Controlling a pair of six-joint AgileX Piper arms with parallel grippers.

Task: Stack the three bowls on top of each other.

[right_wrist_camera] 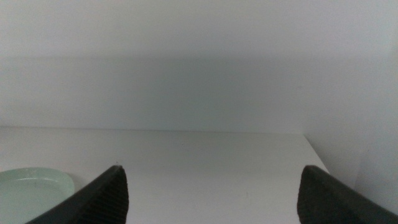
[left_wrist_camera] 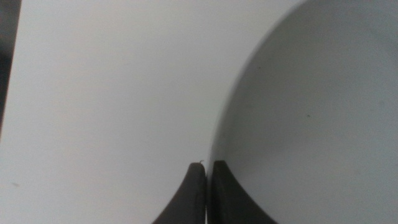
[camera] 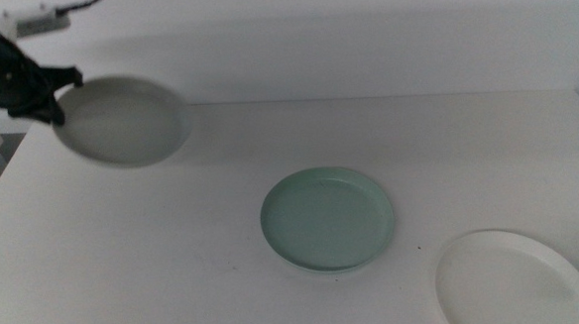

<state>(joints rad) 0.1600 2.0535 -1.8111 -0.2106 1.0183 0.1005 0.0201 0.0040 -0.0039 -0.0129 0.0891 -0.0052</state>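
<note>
Left tool (camera: 56,95) pinches grey bowl (camera: 124,121) by its rim over the worktop's (camera: 175,257) far-left corner; thin grip risks slipping; right tool (right_wrist_camera: 211,186) waits open.

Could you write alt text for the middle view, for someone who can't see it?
The left claw grips a pale grey bowl by its rim at the far left of a white table. A mint green bowl sits mid-table, a white bowl near right.

A white tabletop (camera: 277,302) is stretching back to a plain pale wall (camera: 362,29), with soft, even light falling across both.
</note>
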